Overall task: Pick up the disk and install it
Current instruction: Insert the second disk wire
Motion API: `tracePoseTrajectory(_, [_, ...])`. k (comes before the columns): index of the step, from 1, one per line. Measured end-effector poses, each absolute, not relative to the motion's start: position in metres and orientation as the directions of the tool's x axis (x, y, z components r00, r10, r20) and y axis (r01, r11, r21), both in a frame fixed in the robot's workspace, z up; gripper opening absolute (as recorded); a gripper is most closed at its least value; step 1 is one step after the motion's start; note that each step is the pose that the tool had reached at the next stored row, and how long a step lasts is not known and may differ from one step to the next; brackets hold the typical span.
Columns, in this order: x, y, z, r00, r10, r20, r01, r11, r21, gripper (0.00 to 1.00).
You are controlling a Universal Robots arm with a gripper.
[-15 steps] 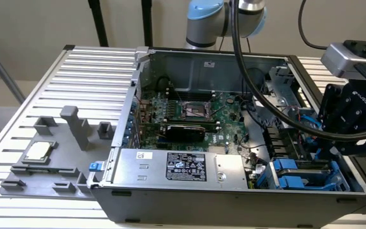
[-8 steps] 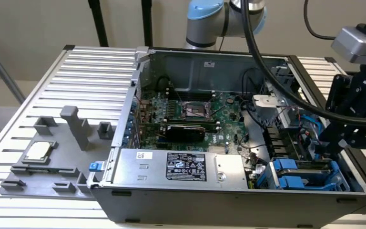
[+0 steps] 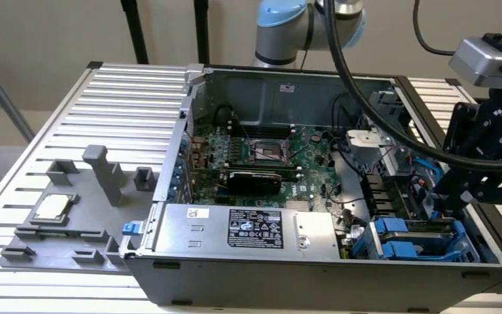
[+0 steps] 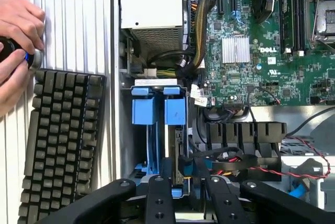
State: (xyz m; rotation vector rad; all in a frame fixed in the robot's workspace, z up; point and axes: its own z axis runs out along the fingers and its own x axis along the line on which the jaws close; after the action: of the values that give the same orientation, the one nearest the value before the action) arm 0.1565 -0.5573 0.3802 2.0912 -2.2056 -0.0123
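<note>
1. The gripper (image 3: 454, 204) hung over the drive bay at the open computer case's (image 3: 338, 261) front corner, on the exterior view's right.
2. The disk (image 4: 158, 130) sat in that bay directly below the gripper — its blue carrier rails showed just beyond the fingertips (image 4: 159, 195) in the wrist view.
3. The fingers stood a narrow way apart, straddling the disk's near edge; whether they pressed on it could not be told.
4. Away from the gripper, beside the case, a keyboard (image 4: 60, 145) lay on the slatted counter (image 4: 73, 20), and a person's hand (image 4: 18, 51) held a small dark object.
</note>
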Motion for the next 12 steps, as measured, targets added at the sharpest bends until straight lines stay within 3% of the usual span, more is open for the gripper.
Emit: tracePoseTrajectory(12, [0.151, -0.549, 0.368, -0.051, -0.995, 0.081, -0.996, 0.057, 0.067, 1.0])
